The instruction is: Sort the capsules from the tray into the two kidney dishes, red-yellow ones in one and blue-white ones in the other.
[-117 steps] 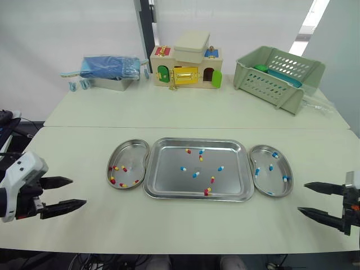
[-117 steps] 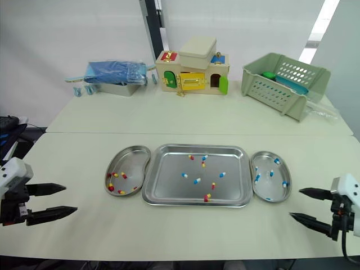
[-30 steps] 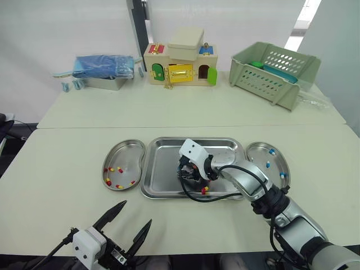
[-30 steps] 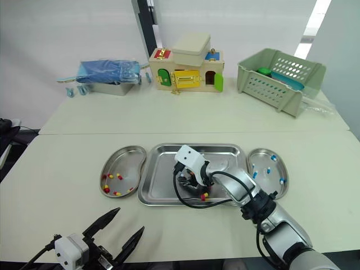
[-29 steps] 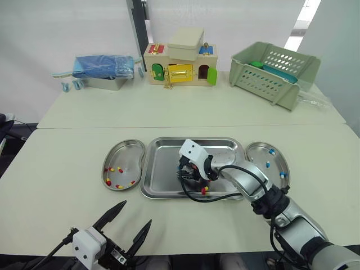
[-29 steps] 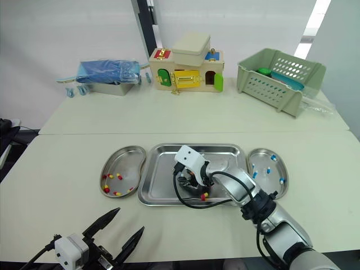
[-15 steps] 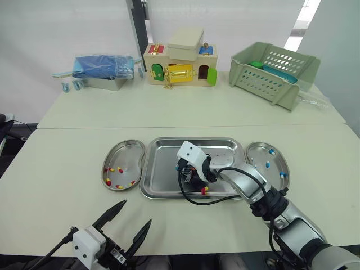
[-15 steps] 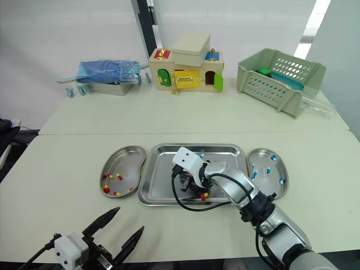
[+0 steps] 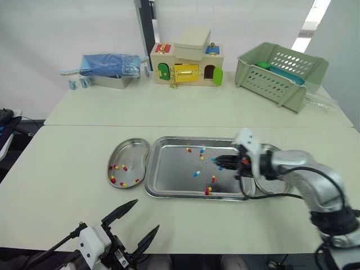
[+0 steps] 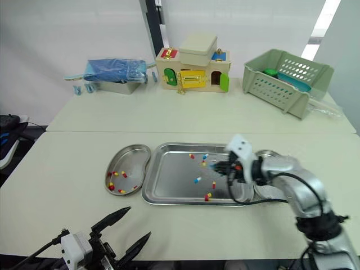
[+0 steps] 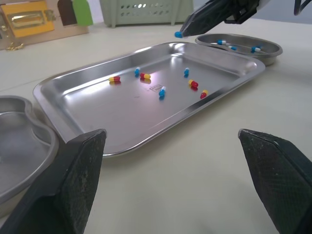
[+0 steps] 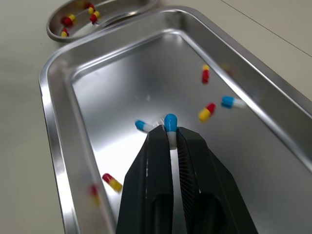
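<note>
The right gripper (image 12: pixel 170 134) is clamped on a blue-white capsule (image 12: pixel 170 122), pinched at its fingertips and held just above the tray (image 9: pixel 169 169), over its right part. Loose capsules (image 9: pixel 196 173) of both colours lie in the tray's right half. The tray sits mid-table (image 9: pixel 79 140) with a dish just beside each short side. The left dish (image 9: pixel 133 151) holds red-yellow capsules (image 9: pixel 115 167), the right dish (image 11: pixel 269 50) blue-white ones. The left gripper (image 9: pixel 147 214) hangs at the table's near edge, wide open and empty.
</note>
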